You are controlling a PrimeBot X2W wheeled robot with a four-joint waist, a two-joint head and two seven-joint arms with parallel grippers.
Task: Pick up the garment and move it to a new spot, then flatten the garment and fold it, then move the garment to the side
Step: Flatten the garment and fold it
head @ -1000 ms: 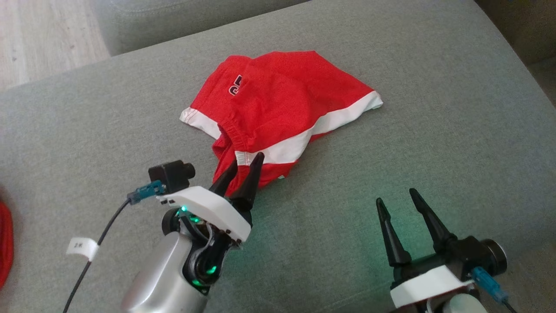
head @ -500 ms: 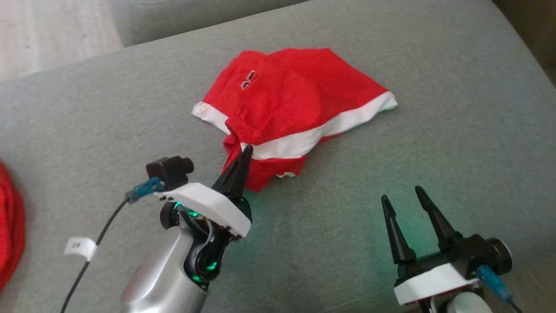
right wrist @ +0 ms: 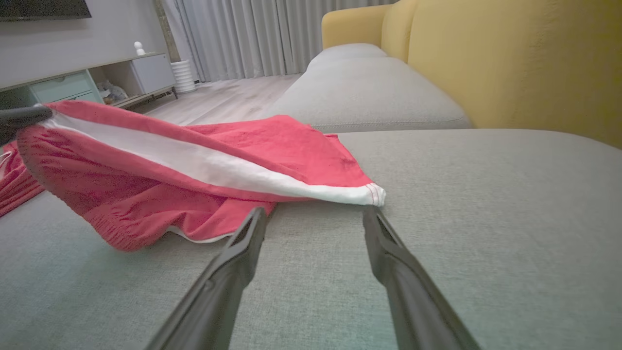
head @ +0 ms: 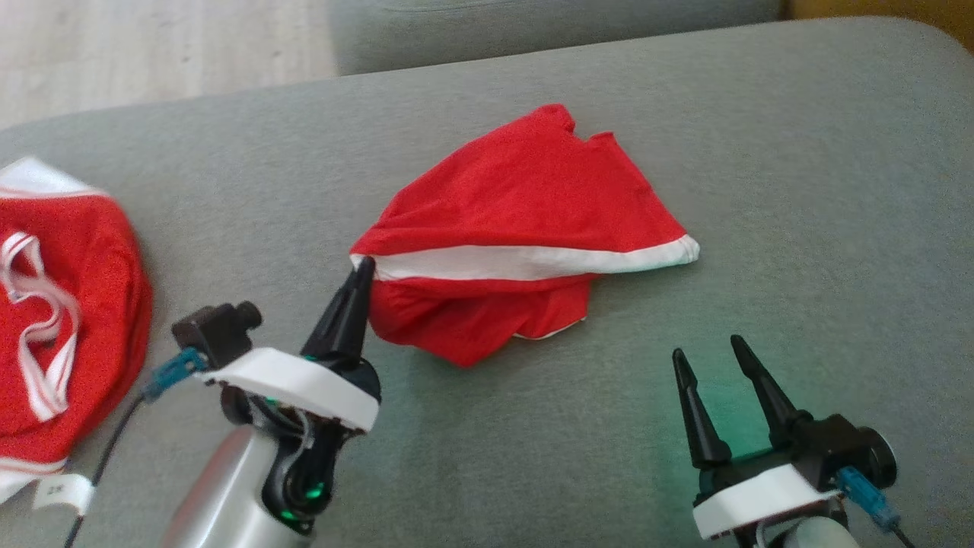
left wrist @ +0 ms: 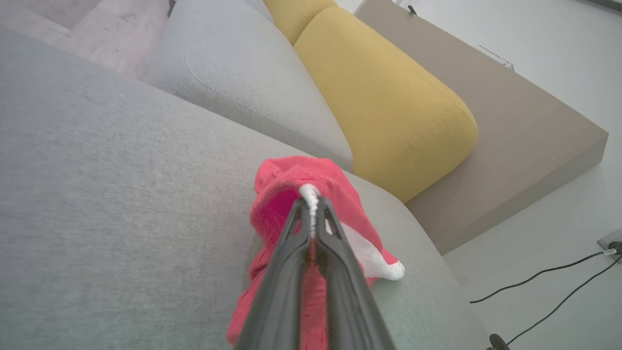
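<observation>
So the left tool (head: 364, 266) is pinched shut on the garment (head: 533, 190) at its left corner; the white band (head: 533, 261) runs rightward, ending just beyond the wide-open, empty right tool (head: 706, 345).

grey sofa seat (head: 799, 152) bears 2 red garments (head: 525, 205).

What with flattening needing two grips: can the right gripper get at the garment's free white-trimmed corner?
Probably yes: the right gripper is open, with only bare cushion between it and the garment's corner; the left gripper pinches the other end.
</observation>
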